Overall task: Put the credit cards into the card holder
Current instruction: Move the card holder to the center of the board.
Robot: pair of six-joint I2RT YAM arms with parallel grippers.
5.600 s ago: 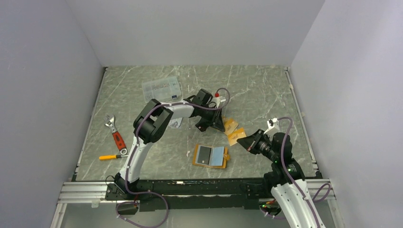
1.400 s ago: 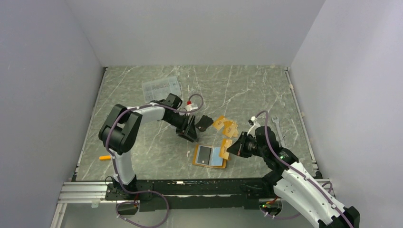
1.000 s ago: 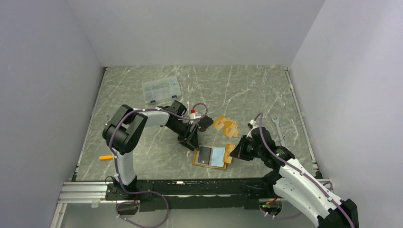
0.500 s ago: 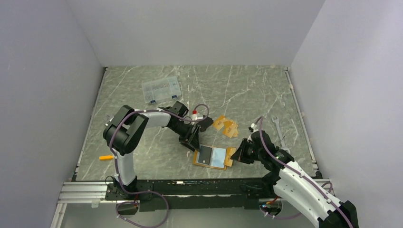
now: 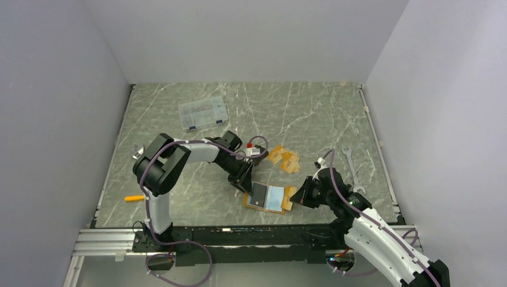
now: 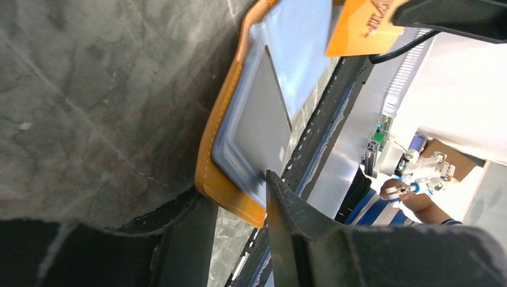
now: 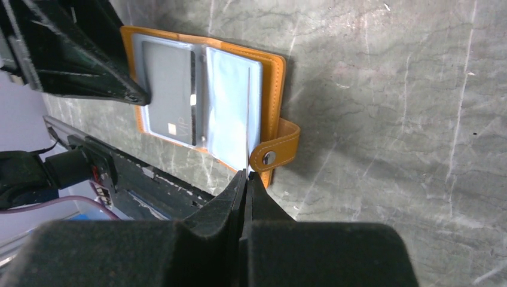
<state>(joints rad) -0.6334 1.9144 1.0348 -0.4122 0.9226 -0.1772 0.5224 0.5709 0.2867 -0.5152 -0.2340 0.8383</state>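
The card holder lies open on the table, orange outside and pale blue-grey inside, with its snap tab on the right. A dark grey credit card sits in its left pocket. My left gripper is closing on the holder's far left corner, with a finger on each side. My right gripper is shut on an orange credit card, which it holds edge-on over the holder's right pocket. Several more orange credit cards lie loose behind the holder.
A clear plastic compartment box stands at the back left. A steel wrench lies to the right of my right arm. An orange-handled tool lies at the left. The table's front rail runs just below the holder.
My left gripper's jaws are wider apart now, around the card holder's corner. My right gripper has slid slightly down and left, keeping the orange card at the holder's right side.
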